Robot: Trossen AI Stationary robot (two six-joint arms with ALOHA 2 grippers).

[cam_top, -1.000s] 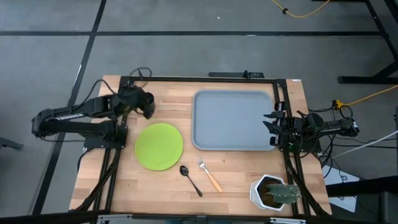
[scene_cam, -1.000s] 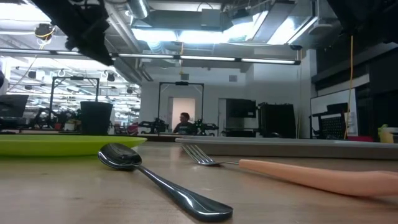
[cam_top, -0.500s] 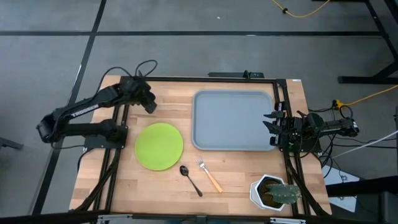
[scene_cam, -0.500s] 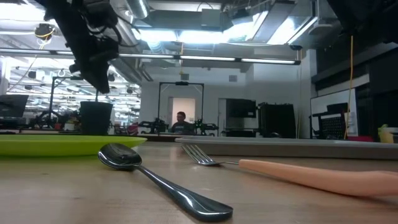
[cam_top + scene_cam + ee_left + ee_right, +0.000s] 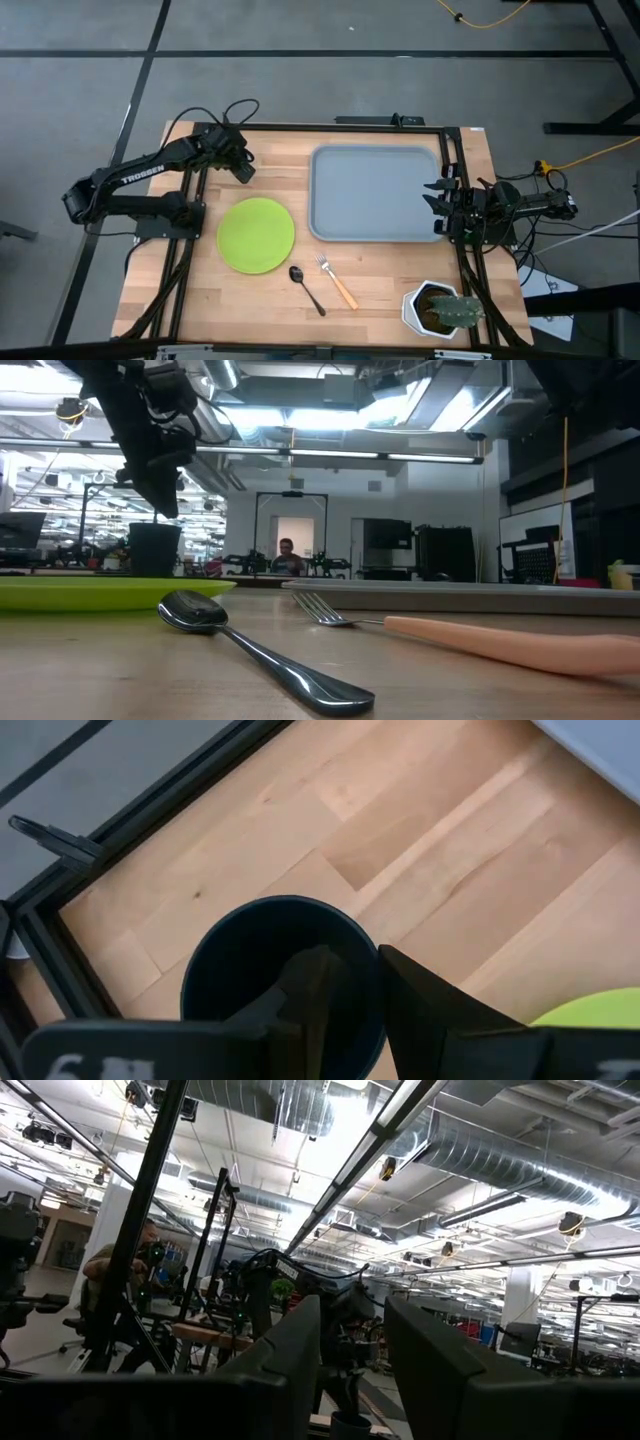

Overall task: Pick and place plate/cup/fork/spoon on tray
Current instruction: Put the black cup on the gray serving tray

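The near-black cup (image 5: 250, 950) stands on the wood at the table's far left; it also shows in the low view (image 5: 155, 550). My left gripper (image 5: 350, 958) is open a little above the cup, one finger over its hollow and one outside its wall, and hides it in the high view (image 5: 243, 167). The lime-green plate (image 5: 256, 235), dark spoon (image 5: 306, 288) and orange-handled fork (image 5: 337, 282) lie flat on the table. The grey-blue tray (image 5: 375, 194) lies at the far right. My right gripper (image 5: 432, 205) waits open at the table's right edge.
A white hexagonal pot with a cactus (image 5: 440, 308) stands at the near right corner. A black frame rail (image 5: 60, 845) runs along the table edge close behind the cup. Bare wood lies between the cup, the plate and the tray.
My left gripper has swung toward the table's far edge and come down from high above the table to just above the cup. The cup, plate, spoon and fork have stayed where they were.
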